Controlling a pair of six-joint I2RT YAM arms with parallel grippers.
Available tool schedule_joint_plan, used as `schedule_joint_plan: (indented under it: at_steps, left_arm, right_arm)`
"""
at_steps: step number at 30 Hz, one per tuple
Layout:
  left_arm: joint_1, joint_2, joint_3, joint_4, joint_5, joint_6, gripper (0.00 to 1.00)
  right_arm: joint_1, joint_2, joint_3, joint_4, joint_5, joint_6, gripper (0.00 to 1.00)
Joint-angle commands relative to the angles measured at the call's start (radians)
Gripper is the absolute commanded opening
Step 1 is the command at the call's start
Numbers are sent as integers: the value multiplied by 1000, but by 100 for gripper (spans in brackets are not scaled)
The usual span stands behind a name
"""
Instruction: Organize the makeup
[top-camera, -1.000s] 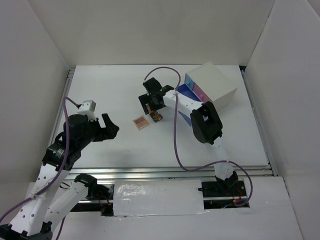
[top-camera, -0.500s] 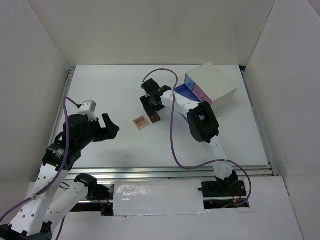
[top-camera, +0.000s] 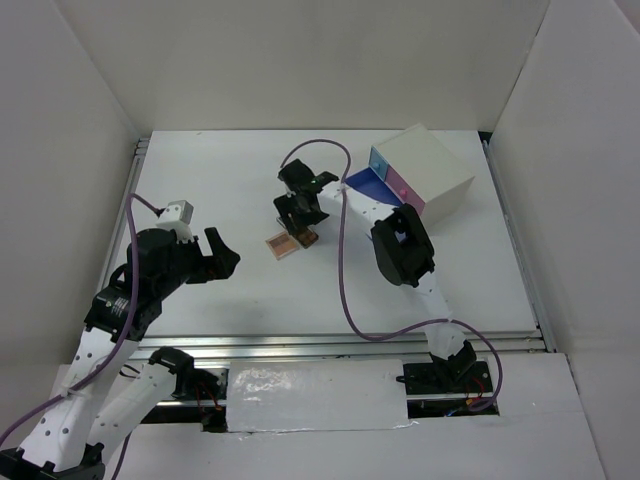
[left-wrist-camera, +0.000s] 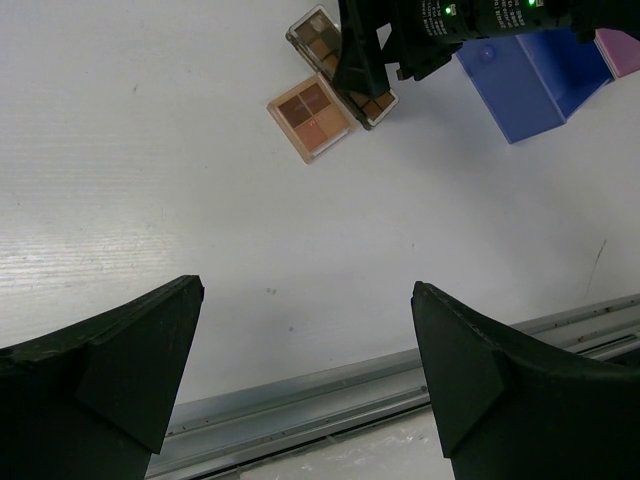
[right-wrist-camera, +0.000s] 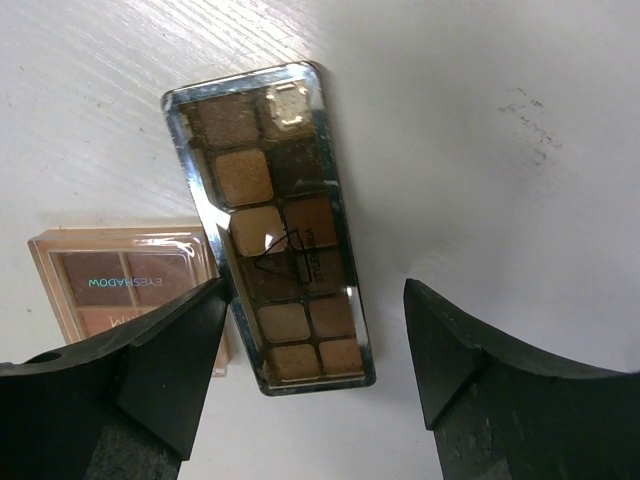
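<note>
Right pincer (right-wrist-camera: 312, 300) — brown palette (right-wrist-camera: 262, 200), "EYESHADOW" palette (right-wrist-camera: 120, 285) below

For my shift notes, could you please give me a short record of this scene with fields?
right pincer: open, straddling the brown palette, which lies flat on the table
left pincer: open, empty, above bare table
peach palette: flat, beside the brown palette
blue drawer: pulled out of the white box
</note>
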Motion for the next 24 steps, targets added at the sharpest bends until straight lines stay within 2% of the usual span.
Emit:
schedule_joint_plan:
  at_steps: [1,11,16,24]
  left_arm:
    - [4,-10,10,32,12,10,99]
    - [4,-27,7,34,12,10,99]
    - [4,-30,7,35,13,10,99]
    - [4,-30,7,35,15,9,99]
  right_arm:
    - [15,9,14,-41,-17,10,79]
    - [18,-90,-74,48,-143,21,77]
    - [24,-68,-63,-7,-125,-5,77]
    - [41,-39,-82,-50,7,-3,77]
